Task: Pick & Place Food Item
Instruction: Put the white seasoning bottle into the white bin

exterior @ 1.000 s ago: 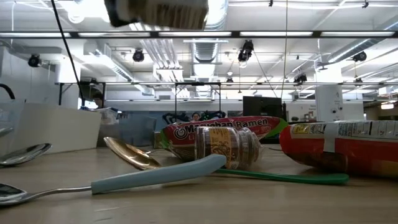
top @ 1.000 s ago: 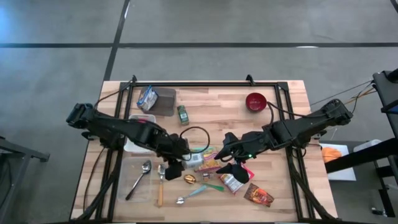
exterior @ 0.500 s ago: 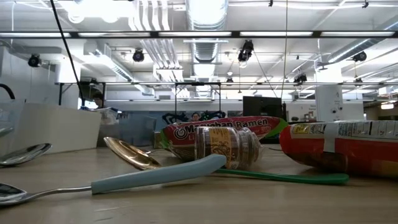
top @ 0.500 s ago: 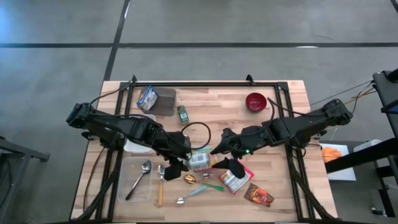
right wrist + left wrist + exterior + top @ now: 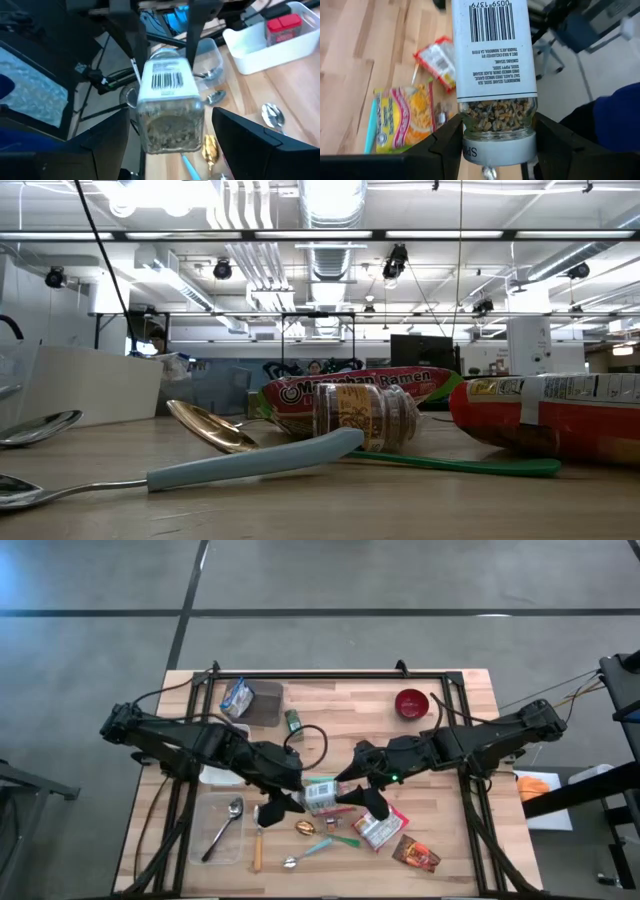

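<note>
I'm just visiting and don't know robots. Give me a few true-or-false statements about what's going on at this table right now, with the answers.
1. The left gripper holds a seasoning jar by its lid end. True.
2. The red bowl lies upside down on the floor. False: it stands on the wooden table, near the far right corner.
3. The right gripper has its fingers open on either side of the jar. True.
4. The white bin is empty. False: a red-capped container sits in it.
5. Spoons lie on the table near the left arm. True.
</note>
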Robot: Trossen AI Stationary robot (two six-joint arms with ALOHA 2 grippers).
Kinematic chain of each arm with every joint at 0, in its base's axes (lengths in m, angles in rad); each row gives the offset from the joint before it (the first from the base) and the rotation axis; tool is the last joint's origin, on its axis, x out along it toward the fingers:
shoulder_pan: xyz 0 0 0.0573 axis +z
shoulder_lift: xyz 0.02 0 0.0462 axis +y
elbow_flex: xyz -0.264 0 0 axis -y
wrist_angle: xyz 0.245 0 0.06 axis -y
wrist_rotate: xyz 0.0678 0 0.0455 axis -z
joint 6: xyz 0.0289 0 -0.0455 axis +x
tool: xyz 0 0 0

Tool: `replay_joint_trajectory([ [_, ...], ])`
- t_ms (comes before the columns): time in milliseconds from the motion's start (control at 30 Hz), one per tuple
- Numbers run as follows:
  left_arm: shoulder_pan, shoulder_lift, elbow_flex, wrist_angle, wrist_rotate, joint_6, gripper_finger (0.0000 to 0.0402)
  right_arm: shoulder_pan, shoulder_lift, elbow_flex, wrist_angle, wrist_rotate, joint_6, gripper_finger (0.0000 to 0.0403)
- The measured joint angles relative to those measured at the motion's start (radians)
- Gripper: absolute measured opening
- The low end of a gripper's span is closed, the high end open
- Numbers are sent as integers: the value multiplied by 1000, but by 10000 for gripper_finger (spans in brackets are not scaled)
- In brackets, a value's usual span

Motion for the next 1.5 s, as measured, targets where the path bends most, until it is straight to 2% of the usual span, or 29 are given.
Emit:
replay_joint_trajectory([
  [500,11,-8,-1,140,-18,25,189,-7,0,0,93,3,-22,275],
  [600,12,-8,-1,150,-18,27,189,-7,0,0,134,3,-23,252],
  [733,13,-8,-1,147,-19,9,189,-7,0,0,140,13,-24,194],
  [1067,17,-10,-1,148,-38,4,189,-6,0,0,139,0,-23,193],
  [1333,27,-30,-1,169,-51,-56,189,-6,-3,0,178,-6,-14,193],
  [1400,28,-39,-1,179,-53,-63,215,-6,-6,0,190,-2,-14,193],
  [1500,34,-53,1,224,-73,-91,308,-6,-9,0,210,-9,-24,193],
])
